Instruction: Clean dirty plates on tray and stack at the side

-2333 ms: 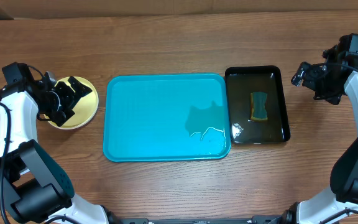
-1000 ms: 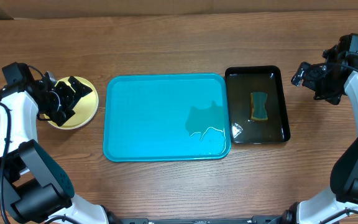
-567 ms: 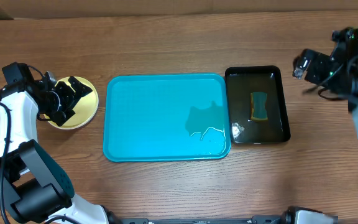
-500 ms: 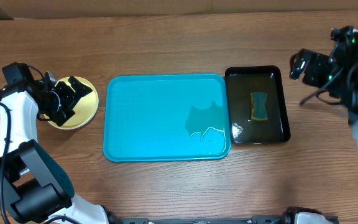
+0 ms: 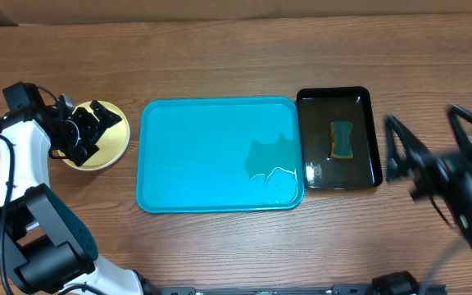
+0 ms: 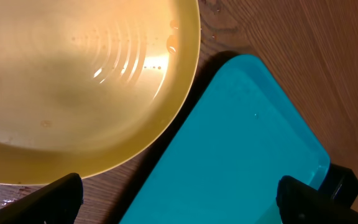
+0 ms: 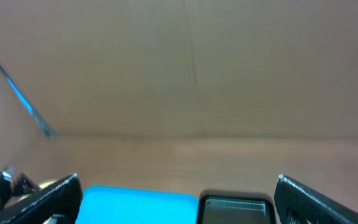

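Showing one yellow-green plate (image 5: 116,141), glossy, with droplets beading near its rim in the left wrist view. Lying on the wooden surface (image 5: 220,49) at the left of the overhead frame, just beside the turquoise tray (image 5: 203,147) and off it. Hovering above that plate: left end effector (image 5: 95,131), fingers spreading wide, gripping nothing. Carrying a wet patch (image 5: 273,176) at the tray's lower right corner. Holding a yellow-and-green sponge (image 5: 342,140) in murky liquid inside the black tray (image 5: 334,91), right of centre. Blurring at the right edge: right end effector (image 5: 431,152), fingers gaping wide, gripping nothing.
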Controlling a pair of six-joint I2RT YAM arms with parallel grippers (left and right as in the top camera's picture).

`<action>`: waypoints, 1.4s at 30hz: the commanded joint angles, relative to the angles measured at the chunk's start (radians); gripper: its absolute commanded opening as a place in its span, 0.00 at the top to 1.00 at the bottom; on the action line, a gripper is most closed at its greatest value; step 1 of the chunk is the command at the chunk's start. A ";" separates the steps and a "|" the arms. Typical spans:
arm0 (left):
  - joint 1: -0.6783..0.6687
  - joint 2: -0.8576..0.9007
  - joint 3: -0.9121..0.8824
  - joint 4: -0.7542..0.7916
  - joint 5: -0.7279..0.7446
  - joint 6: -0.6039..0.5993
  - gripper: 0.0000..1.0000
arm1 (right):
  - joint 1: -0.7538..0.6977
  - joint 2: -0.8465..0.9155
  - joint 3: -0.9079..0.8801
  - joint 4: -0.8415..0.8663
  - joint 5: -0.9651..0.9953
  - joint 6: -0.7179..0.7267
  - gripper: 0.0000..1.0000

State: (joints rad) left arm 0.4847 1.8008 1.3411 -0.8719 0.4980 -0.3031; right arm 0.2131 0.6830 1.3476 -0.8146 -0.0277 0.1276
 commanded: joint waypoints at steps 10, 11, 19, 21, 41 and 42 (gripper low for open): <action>-0.001 -0.023 0.000 -0.002 0.015 0.023 0.00 | -0.066 -0.446 -0.630 0.517 0.027 -0.031 0.00; -0.001 -0.023 0.000 -0.002 0.015 0.023 0.00 | -0.069 -0.468 -0.682 0.592 0.026 -0.030 0.00; -0.001 -0.023 0.000 -0.002 0.015 0.023 0.00 | -0.085 -0.573 -1.035 1.047 0.026 -0.030 0.00; -0.001 -0.023 0.000 -0.002 0.015 0.023 0.00 | -0.087 -0.591 -1.093 1.052 0.026 -0.030 0.00; -0.001 -0.023 0.000 -0.002 0.015 0.023 0.00 | -0.182 -0.680 -1.331 0.859 -0.086 -0.027 0.00; -0.001 -0.023 0.000 -0.002 0.015 0.023 0.00 | -0.182 -0.680 -1.341 0.845 -0.085 -0.027 0.00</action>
State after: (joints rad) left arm 0.4847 1.8008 1.3411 -0.8719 0.4984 -0.3031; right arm 0.0349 0.0147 0.0326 0.0452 -0.1040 0.1032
